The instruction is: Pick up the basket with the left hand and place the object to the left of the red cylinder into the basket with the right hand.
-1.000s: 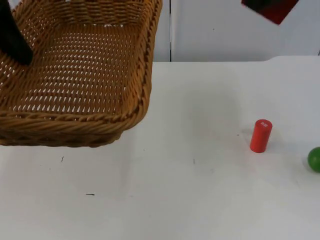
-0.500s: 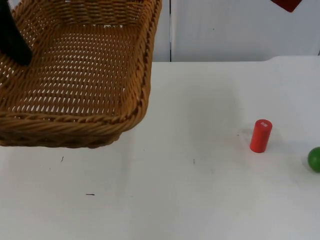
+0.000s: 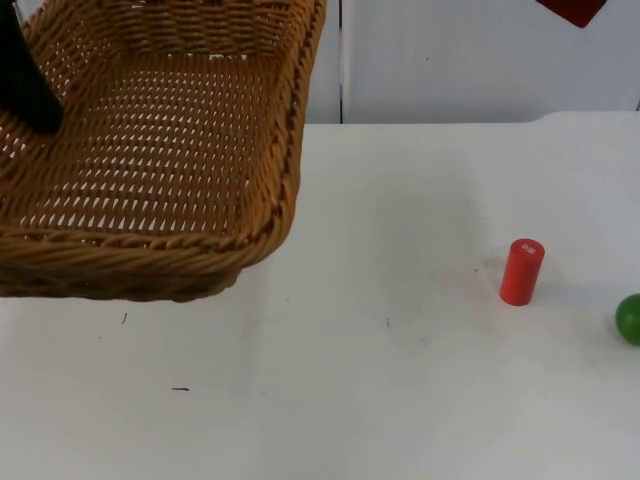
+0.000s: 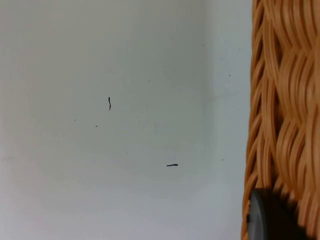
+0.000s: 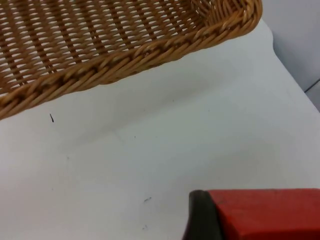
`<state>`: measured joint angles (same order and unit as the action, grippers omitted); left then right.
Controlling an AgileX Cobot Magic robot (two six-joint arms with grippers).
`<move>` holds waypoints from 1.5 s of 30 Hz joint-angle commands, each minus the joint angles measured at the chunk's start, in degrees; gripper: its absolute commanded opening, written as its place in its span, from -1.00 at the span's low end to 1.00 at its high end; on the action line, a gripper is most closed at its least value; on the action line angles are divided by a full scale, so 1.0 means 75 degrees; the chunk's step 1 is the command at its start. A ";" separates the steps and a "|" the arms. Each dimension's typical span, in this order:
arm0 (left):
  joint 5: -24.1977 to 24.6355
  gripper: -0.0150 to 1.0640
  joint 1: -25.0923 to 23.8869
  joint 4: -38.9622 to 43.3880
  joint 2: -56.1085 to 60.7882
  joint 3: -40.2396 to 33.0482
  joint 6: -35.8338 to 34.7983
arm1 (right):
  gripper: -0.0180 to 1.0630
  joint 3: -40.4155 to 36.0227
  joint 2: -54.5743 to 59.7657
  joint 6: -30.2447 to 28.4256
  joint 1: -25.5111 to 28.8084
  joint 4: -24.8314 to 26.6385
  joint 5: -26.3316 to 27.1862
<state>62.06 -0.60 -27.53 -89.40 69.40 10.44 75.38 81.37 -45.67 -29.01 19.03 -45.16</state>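
Top view overhead; wrist views close, sharing basket [image 3: 150, 150] (probably).

Basket [image 3: 150, 150]: tan-orange open wicker weave, braided rim. Cylinder [image 3: 521, 271]: red with a small white mark on top. Ball [image 3: 629, 318]: green. Table [image 3: 400, 380]: white with small dark specks. Held block [image 5: 265, 212]: red.

A white table top [image 3: 400, 380] with small dark marks ends at a grey partition wall [image 3: 450, 60].
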 commanded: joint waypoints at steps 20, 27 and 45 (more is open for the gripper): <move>0.0020 -0.98 -0.0015 -0.0118 0.0094 -0.0010 0.0021 | -0.97 0.1563 0.1331 0.0034 -0.1680 0.0420 0.0674; 0.0020 -0.98 -0.0015 -0.0118 0.0094 -0.0010 0.0021 | -0.97 0.2766 0.2589 0.0675 -0.2100 0.0434 0.0979; 0.0020 -0.98 -0.0015 -0.0185 0.0094 -0.0010 0.0021 | -0.97 0.3341 0.4325 0.1206 -0.2100 0.0946 0.1913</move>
<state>62.10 -0.60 -27.52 -89.40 69.40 10.55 99.98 113.95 -36.80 -44.57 24.98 -32.41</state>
